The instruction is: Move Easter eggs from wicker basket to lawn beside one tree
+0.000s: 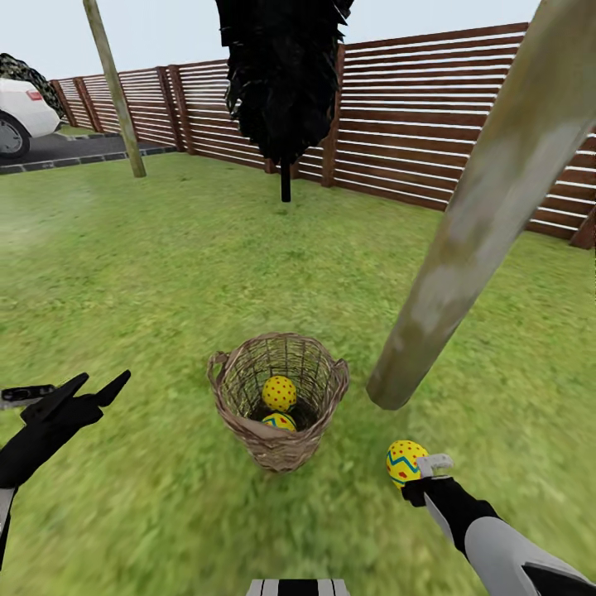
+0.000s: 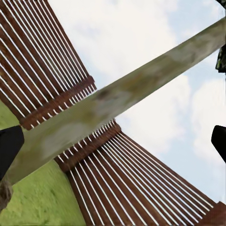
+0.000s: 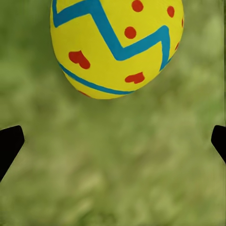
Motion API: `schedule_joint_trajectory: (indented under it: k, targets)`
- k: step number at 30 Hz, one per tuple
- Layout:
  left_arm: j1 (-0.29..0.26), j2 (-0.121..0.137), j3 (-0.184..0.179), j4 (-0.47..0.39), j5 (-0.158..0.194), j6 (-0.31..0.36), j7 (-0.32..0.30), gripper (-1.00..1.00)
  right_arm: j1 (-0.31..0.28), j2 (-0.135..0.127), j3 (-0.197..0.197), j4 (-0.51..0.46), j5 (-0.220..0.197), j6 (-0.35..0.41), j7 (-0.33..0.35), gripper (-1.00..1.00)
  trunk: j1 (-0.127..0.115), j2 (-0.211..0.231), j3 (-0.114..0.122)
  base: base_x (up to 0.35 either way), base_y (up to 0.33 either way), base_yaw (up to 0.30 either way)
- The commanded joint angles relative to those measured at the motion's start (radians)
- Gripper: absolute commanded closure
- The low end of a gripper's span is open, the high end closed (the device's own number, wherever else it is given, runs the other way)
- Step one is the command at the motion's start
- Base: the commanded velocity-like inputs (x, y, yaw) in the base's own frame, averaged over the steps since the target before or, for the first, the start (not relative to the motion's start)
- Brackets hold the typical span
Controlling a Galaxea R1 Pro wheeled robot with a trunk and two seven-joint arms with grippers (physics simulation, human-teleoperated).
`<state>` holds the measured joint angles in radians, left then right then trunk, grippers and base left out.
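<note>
The wicker basket (image 1: 277, 447) stands upright on the lawn (image 1: 149, 273), with two Easter eggs inside, one (image 1: 279, 392) above the other (image 1: 280, 421). A third egg (image 1: 405, 462) (image 3: 115, 47) is on the grass right of the basket, a short way in front of the foot of the leaning pale tree (image 1: 463, 248) (image 2: 108, 108). My right gripper (image 1: 426, 473) (image 3: 114, 143) is open right behind this egg, which is past its fingertips and not held. Whether they touch I cannot tell. My left gripper (image 1: 103, 382) (image 2: 113, 146) hangs open and empty left of the basket.
A brown slatted fence (image 1: 414, 124) closes the back of the garden. A black-foliaged tree (image 1: 285, 83) stands before it, and a thin pale trunk (image 1: 116, 91) at the far left. A white car (image 1: 21, 112) sits on pavement beyond. Open grass surrounds the basket.
</note>
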<state>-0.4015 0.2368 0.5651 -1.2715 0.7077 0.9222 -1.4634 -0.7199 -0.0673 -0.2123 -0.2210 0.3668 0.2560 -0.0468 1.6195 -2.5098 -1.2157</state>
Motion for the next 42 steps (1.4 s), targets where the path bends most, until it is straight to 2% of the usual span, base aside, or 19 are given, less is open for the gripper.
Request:
schedule_joint_trajectory:
  k: [1, 2, 6, 9, 11, 16, 17, 19, 21, 24, 25, 27, 29, 32, 34, 35, 37, 40, 42]
  targets:
    - [0.000, 0.000, 0.000, 0.001, 0.001, 0.011, 0.029, -1.00, 0.000, 0.000, -0.006, 0.000, 0.009, 0.005, 0.000, -1.00, -0.001, 0.000, 0.003, 0.000, 0.000, 0.000]
    - [0.000, -0.001, 0.000, 0.001, 0.002, 0.011, 0.070, -1.00, 0.002, -0.001, -0.006, 0.002, 0.009, 0.004, -0.001, -1.00, -0.001, 0.000, 0.007, 0.000, 0.000, 0.000]
    - [0.000, -0.001, -0.001, 0.008, 0.002, 0.011, 0.159, -1.00, 0.012, -0.003, -0.006, 0.004, 0.015, -0.001, -0.005, -1.00, -0.003, 0.001, 0.023, 0.000, 0.000, 0.000]
    - [0.000, 0.001, -0.001, 0.068, 0.001, 0.010, 0.176, -1.00, 0.016, -0.003, -0.005, 0.005, 0.015, -0.002, -0.006, -1.00, -0.004, 0.002, 0.034, 0.000, 0.000, 0.000]
    - [0.000, 0.003, -0.002, 0.133, -0.019, 0.008, 0.182, -1.00, 0.025, -0.006, -0.005, 0.021, 0.015, -0.004, -0.007, -1.00, -0.005, 0.002, 0.042, 0.000, 0.000, 0.000]
    - [0.000, 0.002, 0.004, 0.161, -0.210, 0.007, 0.180, -1.00, 0.031, -0.012, -0.006, 0.086, 0.016, -0.008, -0.007, -1.00, -0.007, 0.003, 0.061, 0.000, 0.000, 0.000]
    - [0.002, 0.002, 0.004, 0.163, -0.231, 0.007, 0.180, -1.00, 0.031, -0.013, -0.005, 0.102, 0.016, -0.009, -0.007, -1.00, -0.008, 0.004, 0.065, 0.000, 0.000, 0.000]
    - [0.004, 0.002, 0.005, 0.164, -0.245, 0.007, 0.180, -1.00, 0.031, -0.014, -0.005, 0.120, 0.017, -0.010, -0.007, -1.00, -0.009, 0.004, 0.073, 0.000, 0.000, 0.000]
    - [0.007, 0.002, 0.004, 0.165, -0.286, 0.006, 0.181, -1.00, 0.031, -0.014, -0.004, 0.145, 0.018, -0.011, -0.007, -1.00, -0.010, 0.005, 0.081, 0.000, 0.000, 0.000]
    - [0.008, 0.002, 0.006, 0.165, -0.373, 0.007, 0.181, -1.00, 0.031, -0.014, -0.004, 0.165, 0.018, -0.011, -0.007, -1.00, -0.011, 0.005, 0.092, 0.000, 0.000, 0.000]
    - [0.009, 0.002, 0.007, 0.169, -0.415, 0.007, 0.181, -1.00, 0.033, -0.014, -0.004, 0.174, 0.020, -0.011, -0.007, -1.00, -0.011, 0.006, 0.096, 0.000, 0.000, 0.000]
    - [0.009, 0.002, 0.009, 0.199, -0.464, 0.004, 0.182, -1.00, 0.049, -0.012, -0.003, 0.182, 0.025, -0.012, -0.007, -1.00, -0.012, 0.006, 0.104, 0.000, 0.000, 0.000]
    - [0.009, 0.009, 0.013, 0.230, -0.485, 0.002, 0.183, -1.00, 0.064, -0.011, -0.003, 0.185, 0.027, -0.012, -0.007, -1.00, -0.013, 0.007, 0.112, 0.000, 0.000, 0.000]
    - [0.010, 0.063, 0.012, 0.268, -0.497, 0.002, 0.183, -1.00, 0.073, -0.011, -0.003, 0.187, 0.027, -0.039, -0.007, -1.00, -0.015, 0.007, 0.123, 0.000, 0.000, 0.000]
    - [0.010, 0.110, 0.013, 0.350, -0.500, -0.005, 0.183, -1.00, 0.088, -0.010, -0.003, 0.187, 0.026, -0.087, -0.007, -1.00, -0.015, 0.008, 0.131, 0.000, 0.000, 0.000]
    - [0.010, 0.123, 0.013, 0.371, -0.500, -0.010, 0.183, -1.00, 0.092, -0.009, -0.002, 0.187, 0.027, -0.097, -0.007, -1.00, -0.016, 0.008, 0.135, 0.000, 0.000, 0.000]
    - [0.011, 0.141, 0.011, 0.408, -0.500, -0.029, 0.183, -1.00, 0.097, -0.006, -0.002, 0.188, 0.026, -0.112, -0.007, -1.00, -0.017, 0.008, 0.142, 0.000, 0.000, 0.000]
    - [0.013, 0.149, 0.012, 0.447, -0.502, -0.057, 0.183, -1.00, 0.106, -0.006, -0.002, 0.188, 0.027, -0.119, -0.007, -1.00, -0.018, 0.009, 0.154, 0.000, 0.000, 0.000]
    - [0.013, 0.151, 0.010, 0.500, -0.501, -0.106, 0.182, -1.00, 0.112, -0.005, -0.002, 0.188, 0.027, -0.128, -0.007, -1.00, -0.019, 0.010, 0.162, 0.000, 0.000, 0.000]
